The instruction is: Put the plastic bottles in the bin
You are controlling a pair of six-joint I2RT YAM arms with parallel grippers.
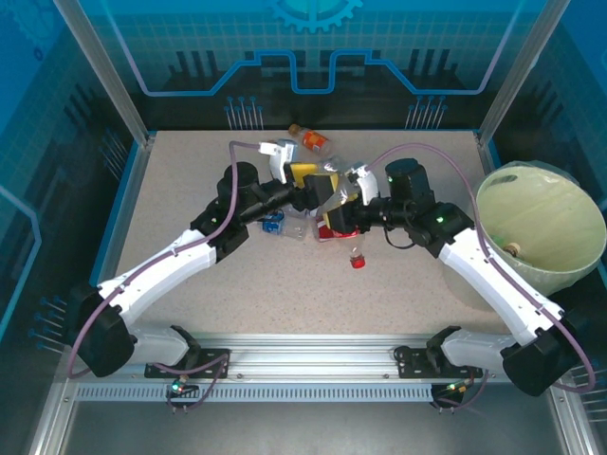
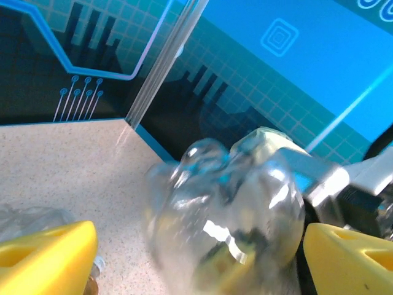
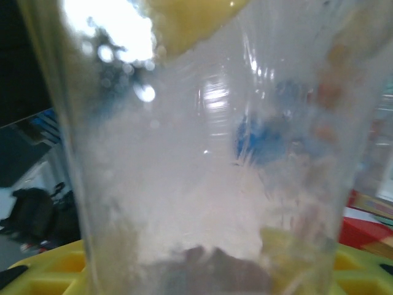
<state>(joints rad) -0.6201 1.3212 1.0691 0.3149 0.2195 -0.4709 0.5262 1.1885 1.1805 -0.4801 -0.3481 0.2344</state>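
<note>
A clear bottle stands blurred right against the lens. Yellow fingers sit against it below, and a red label shows at lower right.

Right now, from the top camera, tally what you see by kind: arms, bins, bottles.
Arms: 2, left arm and right arm
Bin: 1
Bottles: at least 4: orange bottle at the back, blue-labelled bottle, red-labelled bottle, clear bottle held up; the arms may hide more
Total: 7
</note>
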